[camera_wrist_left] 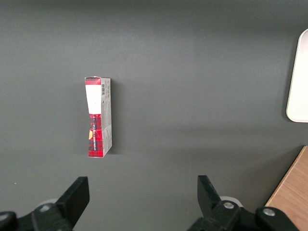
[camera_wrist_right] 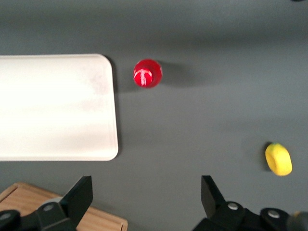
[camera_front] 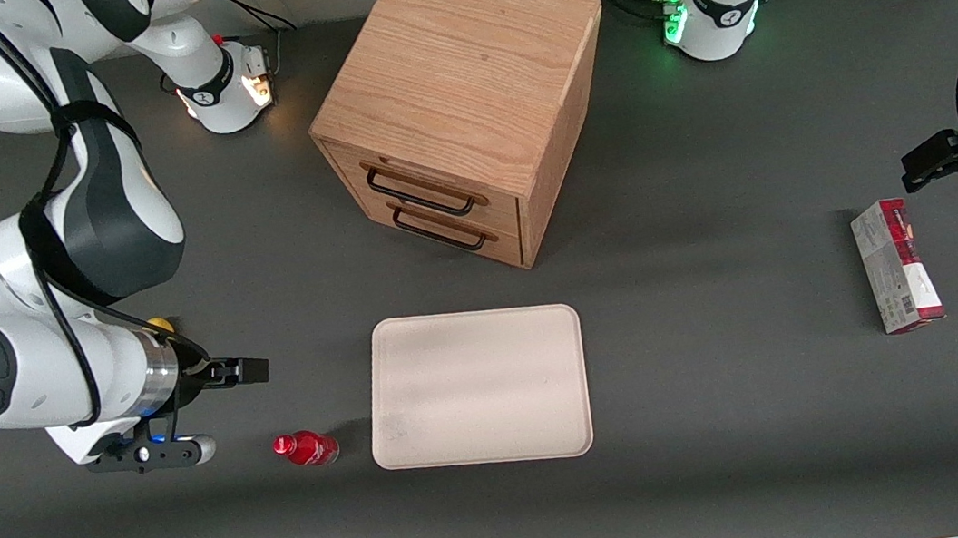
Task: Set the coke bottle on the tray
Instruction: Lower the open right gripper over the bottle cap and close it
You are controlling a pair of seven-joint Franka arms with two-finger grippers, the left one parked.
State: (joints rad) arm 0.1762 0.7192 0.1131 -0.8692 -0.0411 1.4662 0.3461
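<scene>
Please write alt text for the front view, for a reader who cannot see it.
A small red coke bottle stands on the dark table beside an empty cream tray. The working arm's open tool hovers close by, apart from the bottle.

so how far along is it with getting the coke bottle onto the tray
Nothing is done yet: the coke bottle stands upright on the table beside the tray, whose surface is bare. The pincer is open, holds nothing, and hovers above the table farther from the front camera than the bottle. Grasping, lifting and placing all remain.
</scene>
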